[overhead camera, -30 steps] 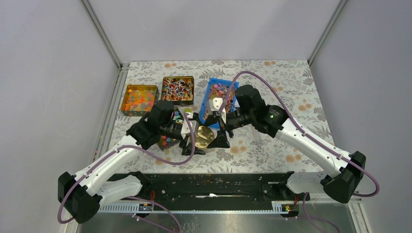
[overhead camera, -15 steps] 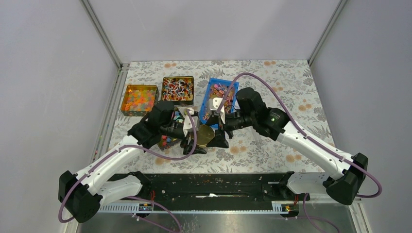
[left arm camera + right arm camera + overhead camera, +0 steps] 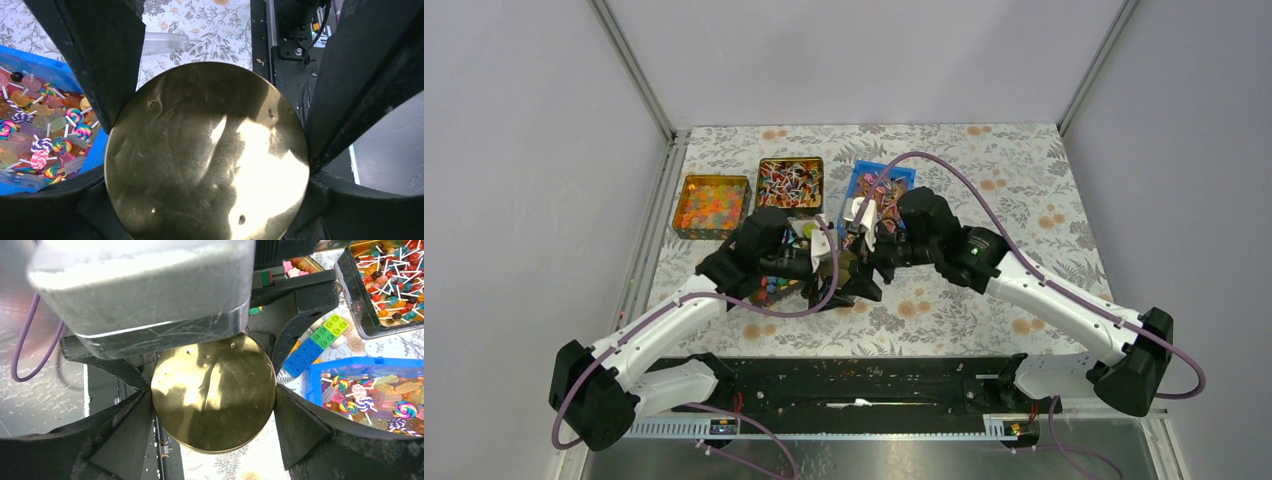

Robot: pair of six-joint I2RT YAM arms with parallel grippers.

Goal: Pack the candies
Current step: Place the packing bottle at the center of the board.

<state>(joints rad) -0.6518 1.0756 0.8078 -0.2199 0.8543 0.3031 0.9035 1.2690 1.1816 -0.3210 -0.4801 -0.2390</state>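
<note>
A round gold tin lid [image 3: 845, 268] hangs between both grippers above the table's middle. My left gripper [image 3: 828, 284] holds it by the rim; in the left wrist view the lid [image 3: 207, 155] fills the space between the fingers [image 3: 110, 65]. My right gripper [image 3: 865, 268] meets it from the other side, both fingers [image 3: 295, 425] touching the lid's [image 3: 214, 390] rim. Small mixed red, blue and green candies [image 3: 769, 288] lie under my left arm, mostly hidden.
A blue bin [image 3: 905, 178] of lollipops and sweets stands behind the grippers; its rim also shows in the wrist views [image 3: 98, 150] [image 3: 316, 374]. A dark tin of lollipops [image 3: 790, 183] and a tin of orange balls [image 3: 712, 203] stand at back left. Toy bricks [image 3: 320, 337] lie nearby.
Both grippers have moved together toward the back with the gold lid between them. The right arm has reached further left, and the lid now sits lower between the two wrists.
</note>
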